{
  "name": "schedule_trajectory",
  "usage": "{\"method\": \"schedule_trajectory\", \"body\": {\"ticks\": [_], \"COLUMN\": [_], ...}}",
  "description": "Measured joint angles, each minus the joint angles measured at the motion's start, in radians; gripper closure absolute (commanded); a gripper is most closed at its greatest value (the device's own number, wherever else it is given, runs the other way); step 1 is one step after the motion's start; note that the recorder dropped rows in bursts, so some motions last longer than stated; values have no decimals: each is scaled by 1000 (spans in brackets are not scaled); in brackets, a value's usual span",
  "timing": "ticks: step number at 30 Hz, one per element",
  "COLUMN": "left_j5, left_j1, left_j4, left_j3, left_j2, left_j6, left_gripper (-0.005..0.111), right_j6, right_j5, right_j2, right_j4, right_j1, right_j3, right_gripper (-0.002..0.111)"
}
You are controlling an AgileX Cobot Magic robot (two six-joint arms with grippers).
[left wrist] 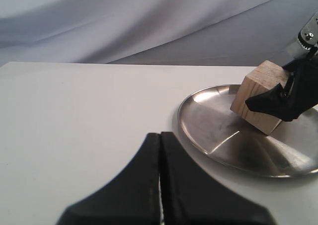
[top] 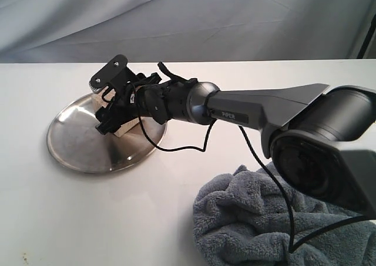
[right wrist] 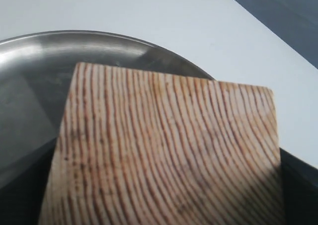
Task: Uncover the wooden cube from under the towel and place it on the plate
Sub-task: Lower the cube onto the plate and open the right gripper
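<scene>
The cube (left wrist: 258, 98) was pale wood, square-edged, with close brown grain lines running in curves across its face. It sat tilted over the plate (top: 76, 145), clamped in the right end effector (top: 111, 122), whose black fingers pressed against opposite sides. The plate was round, shallow polished steel with a low rim, mirroring the arm above it. The towel (top: 247, 219), grey-blue and fluffy, lay crumpled on the white worktop (top: 117, 219), well apart from the plate and cut off by the frame's edge. A creased grey cloth (top: 176, 19) hung behind.

The left wrist view alone showed the cube's tilt: one lower edge dipped to the plate's inner surface, the far side raised. Whether that edge touched the steel could not be told. The same view showed the left end effector (left wrist: 160, 150), its dark fingers pressed together with nothing between them, well above bare worktop near the plate's rim. The right wrist view filled with the cube's grain and a curve of plate behind it; the fingers showed only as dark corners. In the exterior view the arm and its cables hid nearly all of the cube, and the left end effector did not appear.
</scene>
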Motion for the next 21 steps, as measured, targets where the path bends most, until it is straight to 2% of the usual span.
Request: {"method": "schedule_trajectory", "body": {"ticks": [15,18,20,21], "left_j5": [0,0,0,0], "left_j1": [0,0,0,0], "left_j4": [0,0,0,0], "left_j3": [0,0,0,0], "left_j2": [0,0,0,0], "left_j6": [0,0,0,0], "left_gripper": [107,107,107,107], "right_j6": [0,0,0,0], "right_j5": [-16,-16,-16,-16], "right_j2": [0,0,0,0], "right_j4": [78,85,87,87], "right_j1": [0,0,0,0], "right_j3": [0,0,0,0], "right_gripper": [108,97,83,72]}}
